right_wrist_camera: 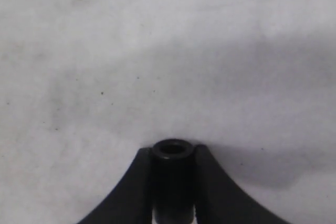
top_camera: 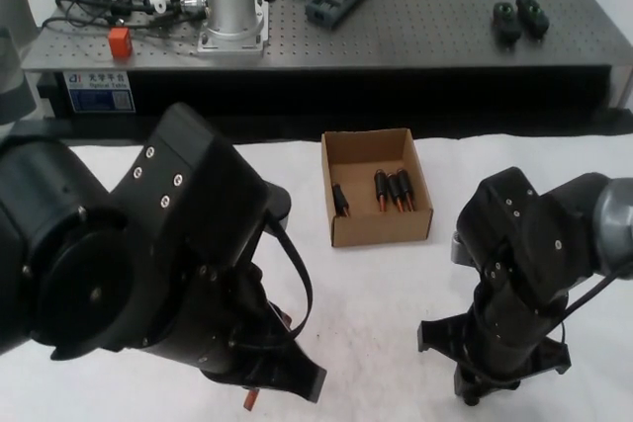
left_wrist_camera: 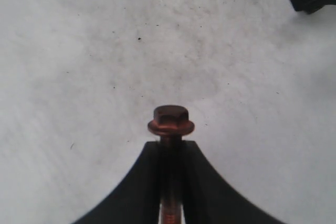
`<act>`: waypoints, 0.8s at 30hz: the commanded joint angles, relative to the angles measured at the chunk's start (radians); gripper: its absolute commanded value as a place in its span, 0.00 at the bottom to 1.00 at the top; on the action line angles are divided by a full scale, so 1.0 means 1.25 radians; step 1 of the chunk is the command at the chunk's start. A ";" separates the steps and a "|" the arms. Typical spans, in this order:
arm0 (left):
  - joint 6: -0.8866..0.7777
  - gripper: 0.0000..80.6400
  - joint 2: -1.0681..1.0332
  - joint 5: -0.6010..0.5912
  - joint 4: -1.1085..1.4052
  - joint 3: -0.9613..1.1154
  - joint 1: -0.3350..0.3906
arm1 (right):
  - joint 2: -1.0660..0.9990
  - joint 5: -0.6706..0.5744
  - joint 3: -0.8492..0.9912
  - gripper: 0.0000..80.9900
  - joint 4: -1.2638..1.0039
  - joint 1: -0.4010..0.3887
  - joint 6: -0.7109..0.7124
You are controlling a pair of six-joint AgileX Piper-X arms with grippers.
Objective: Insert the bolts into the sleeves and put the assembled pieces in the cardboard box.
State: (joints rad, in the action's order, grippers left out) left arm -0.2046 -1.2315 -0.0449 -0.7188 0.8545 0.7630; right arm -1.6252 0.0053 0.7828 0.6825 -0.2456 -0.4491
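High view: the cardboard box [top_camera: 381, 226] holds assembled pieces [top_camera: 394, 190]. Left wrist view: the left tool [left_wrist_camera: 170, 148] clamps a copper bolt [left_wrist_camera: 170, 121], head past its tips. Right wrist view: the right tool [right_wrist_camera: 172, 158] pinches a black sleeve [right_wrist_camera: 171, 149], bore exposed; line up both axes squarely before pushing.

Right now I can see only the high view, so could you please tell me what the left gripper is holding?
Observer: The left gripper is shut on a copper-coloured bolt, with its flanged hex head sticking out in front.
Operator: Thank you. And what does the right one have, please?
Observer: The right gripper is shut on a black sleeve, with its open bore facing outward.
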 commanded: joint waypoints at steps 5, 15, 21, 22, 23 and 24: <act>-0.008 0.01 0.016 0.001 0.015 0.002 -0.003 | 0.045 -0.088 -0.001 0.05 -0.062 -0.001 0.056; -0.156 0.01 0.081 -0.317 0.457 -0.046 -0.072 | 0.454 -0.355 -0.168 0.05 -0.200 -0.001 0.141; -0.355 0.01 0.048 -0.412 0.895 -0.149 -0.082 | 0.643 -0.608 -0.322 0.05 -0.424 -0.040 0.074; -0.366 0.01 0.036 -0.431 0.915 -0.153 -0.082 | 0.649 -0.608 -0.337 0.05 -0.477 -0.053 0.053; -0.378 0.01 0.023 -0.449 0.927 -0.153 -0.082 | 0.649 -0.608 -0.345 0.05 -0.518 -0.066 0.029; -0.391 0.01 0.011 -0.464 0.936 -0.153 -0.081 | 0.644 -0.608 -0.349 0.05 -0.561 -0.078 0.011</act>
State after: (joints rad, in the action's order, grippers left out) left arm -0.6354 -1.1920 -0.5746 0.3638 0.6658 0.6633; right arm -0.8258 -0.7138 0.3761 0.1732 -0.3193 -0.3580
